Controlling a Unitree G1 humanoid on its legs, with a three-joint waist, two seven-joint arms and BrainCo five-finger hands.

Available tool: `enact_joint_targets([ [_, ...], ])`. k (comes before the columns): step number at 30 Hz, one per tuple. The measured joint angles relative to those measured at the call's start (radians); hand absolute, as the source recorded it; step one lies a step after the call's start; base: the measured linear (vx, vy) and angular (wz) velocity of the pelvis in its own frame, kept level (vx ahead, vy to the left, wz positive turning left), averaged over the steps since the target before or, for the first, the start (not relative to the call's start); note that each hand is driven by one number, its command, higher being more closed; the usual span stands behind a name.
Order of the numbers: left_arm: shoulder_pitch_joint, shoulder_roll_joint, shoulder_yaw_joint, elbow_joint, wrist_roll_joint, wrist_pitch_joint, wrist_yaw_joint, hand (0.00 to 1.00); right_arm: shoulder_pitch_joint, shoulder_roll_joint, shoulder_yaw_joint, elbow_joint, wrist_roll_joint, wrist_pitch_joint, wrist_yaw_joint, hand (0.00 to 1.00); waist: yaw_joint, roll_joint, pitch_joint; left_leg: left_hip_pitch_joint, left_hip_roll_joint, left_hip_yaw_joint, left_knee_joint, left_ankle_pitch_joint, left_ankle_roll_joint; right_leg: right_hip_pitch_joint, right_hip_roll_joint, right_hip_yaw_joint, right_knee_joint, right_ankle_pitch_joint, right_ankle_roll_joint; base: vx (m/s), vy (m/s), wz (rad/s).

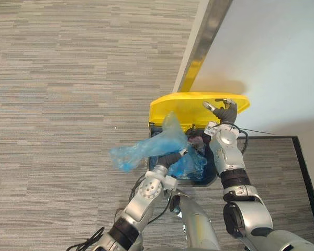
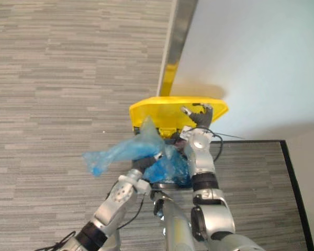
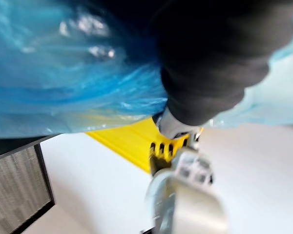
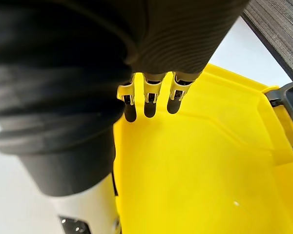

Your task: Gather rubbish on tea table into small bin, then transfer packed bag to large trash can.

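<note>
- The crinkled translucent blue plastic rubbish bag (image 1: 157,142) is held above the left rim of the large dark trash can (image 1: 205,180). Its bulk is over the opening, but a long loose tail sticks out past the can's left edge, above the grey striped carpet (image 1: 63,104). If it were let go like this, I think the tail could catch on the rim and pull the bag out onto the floor.
- The left hand (image 1: 174,157) is sunk in the bag's folds at the can's near edge. It is clenched on the plastic. A weak hold would probably drop the bag early and off-centre.
- The right hand (image 1: 223,111) grasps nothing. Its flat, straight fingers (image 4: 149,90) press against the can's yellow plastic hinged lid (image 1: 191,104), propping it up towards the white wall (image 1: 272,52). Pressure alone seems to hold the lid, so a slip would likely bring it down on the bag and the left arm.
- The lid's far edge looks close to the wall, so pushing harder might shift the whole can.
- Thin plastic dragged over the rim may tear and spill rubbish.
</note>
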Motion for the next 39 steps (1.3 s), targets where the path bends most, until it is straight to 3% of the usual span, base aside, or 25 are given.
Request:
enact_joint_targets([
  [7, -0.127, -0.027, 0.050, 0.247, 0.082, 0.028, 0.023, 1.00, -0.061, -0.002, 0.008, -0.016, -0.001, 0.001, -0.010, 0.00, -0.035, -0.012, 0.010, -0.057, 0.001, 0.022, 0.023, 0.000, -0.004, -0.059, 0.015, 0.024, -0.017, 0.026, -0.012, 0.02, 0.003, -0.15],
  [14, -0.239, -0.055, 0.131, 0.465, 0.141, 0.062, 0.043, 1.00, -0.062, -0.002, 0.049, -0.093, -0.001, -0.007, -0.004, 0.00, -0.045, -0.040, 0.042, -0.108, 0.000, 0.039, 0.044, -0.008, -0.013, -0.090, 0.027, 0.050, -0.070, 0.069, 0.003, 0.00, 0.021, -0.09],
  [15, -0.265, -0.062, 0.158, 0.509, 0.160, 0.068, 0.046, 0.00, -0.062, -0.002, 0.058, -0.103, -0.001, -0.009, -0.003, 0.00, -0.045, -0.042, 0.046, -0.125, 0.000, 0.039, 0.049, -0.008, -0.013, -0.102, 0.028, 0.051, -0.073, 0.073, 0.003, 0.01, -0.010, -0.04],
  [20, -0.388, -0.089, 0.327, 0.696, 0.278, 0.104, 0.065, 0.00, -0.062, -0.004, 0.095, -0.114, -0.001, -0.020, 0.013, 0.00, -0.052, -0.042, 0.064, -0.164, 0.017, 0.036, 0.068, -0.014, -0.024, -0.133, 0.044, 0.048, -0.076, 0.078, 0.000, 0.04, -0.021, -0.05],
  [22, -0.420, -0.091, 0.387, 0.736, 0.355, 0.138, 0.069, 0.00, -0.064, -0.006, 0.113, -0.114, -0.001, -0.025, 0.027, 0.00, -0.057, -0.042, 0.064, -0.177, 0.021, 0.036, 0.067, -0.014, -0.024, -0.147, 0.048, 0.048, -0.079, 0.078, 0.001, 0.07, -0.013, -0.03],
  [28, -0.435, -0.097, 0.414, 0.741, 0.465, 0.176, 0.069, 0.00, -0.068, -0.011, 0.167, -0.112, 0.001, -0.025, 0.054, 0.00, -0.061, -0.043, 0.065, -0.199, 0.025, 0.036, 0.066, -0.014, -0.024, -0.169, 0.049, 0.044, -0.075, 0.079, 0.000, 0.07, 0.012, 0.00],
  [39, -0.436, -0.091, 0.351, 0.725, 0.488, 0.174, 0.066, 0.00, -0.074, -0.012, 0.193, -0.100, -0.001, -0.023, 0.078, 0.00, -0.061, -0.043, 0.065, -0.193, 0.005, 0.040, 0.066, -0.002, -0.046, -0.167, 0.025, 0.048, -0.056, 0.090, -0.019, 0.06, 0.047, 0.02],
])
